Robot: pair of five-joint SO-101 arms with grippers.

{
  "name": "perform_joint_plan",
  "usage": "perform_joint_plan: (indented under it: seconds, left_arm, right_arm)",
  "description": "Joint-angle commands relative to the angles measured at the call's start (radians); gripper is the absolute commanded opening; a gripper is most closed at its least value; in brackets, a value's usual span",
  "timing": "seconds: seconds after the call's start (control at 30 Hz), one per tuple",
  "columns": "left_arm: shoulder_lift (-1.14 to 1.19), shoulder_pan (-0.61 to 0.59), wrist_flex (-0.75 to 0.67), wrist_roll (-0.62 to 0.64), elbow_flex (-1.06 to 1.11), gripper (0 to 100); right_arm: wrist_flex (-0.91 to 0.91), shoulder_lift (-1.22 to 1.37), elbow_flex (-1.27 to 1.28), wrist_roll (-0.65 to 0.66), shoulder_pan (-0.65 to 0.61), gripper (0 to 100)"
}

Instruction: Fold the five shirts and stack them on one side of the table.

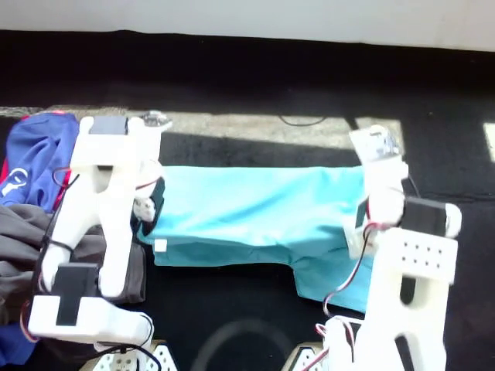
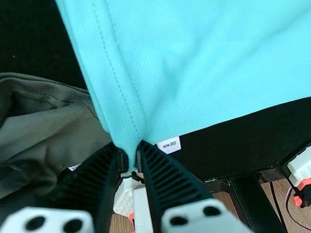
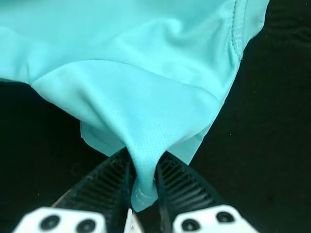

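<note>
1. the turquoise shirt (image 1: 255, 212) lies spread over the middle of the black counter (image 1: 232, 317), stretched sideways between the 2 arms.
2. the left end effector (image 2: 129, 153) is clenched on the hem corner of this shirt. a thin fold of turquoise cloth sits between its 2 ribbed black fingers, and the stitched seam runs down into the grip.
3. a small white label (image 2: 169, 144) hangs at the shirt edge, just beside the left end effector.
4. the right end effector (image 3: 143, 165) is clenched on the same shirt at the opposite end. a bunched fold of cloth is pinched between its fingers, and a small tip of the cloth comes out on the wrist side of the grip.
5. in the high view, 1 flap of the shirt reaches toward the near edge of the counter, close beside the right arm.
6. a grey shirt (image 1: 19, 239) lies crumpled at the left side of the counter, partly under the left arm and just beside the turquoise hem.
7. a blue shirt (image 1: 35, 151) with red and white marks lies behind the grey one, at the far left edge.
8. a bright strip of sunlight crosses the far part of the counter, behind the turquoise shirt.
</note>
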Motion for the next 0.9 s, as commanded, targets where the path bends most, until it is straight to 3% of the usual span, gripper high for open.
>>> perform_joint_plan:
  seconds: [0.0,0.17,0.43,0.73,0.87]
  left_arm:
    - [-0.062,0.018,-0.078,-0.006,0.085,1]
    - [-0.036,0.053,-0.201,-0.006,0.165,1]
    - [0.031,0.114,-0.319,-0.003,0.174,1]
    - [0.097,0.079,-0.31,-0.005,0.17,2]
    - [0.097,0.038,-0.25,-0.009,0.14,13]
  right_arm:
    - [0.013,-0.088,0.045,0.084,0.091,0.5]
    - [0.012,-0.113,0.099,0.184,0.188,0.5]
    - [-0.122,-0.116,0.274,0.19,0.191,0.5]
    - [-0.13,-0.12,0.369,0.193,0.191,1.0]
    - [-0.047,-0.12,0.275,0.193,0.191,10.4]
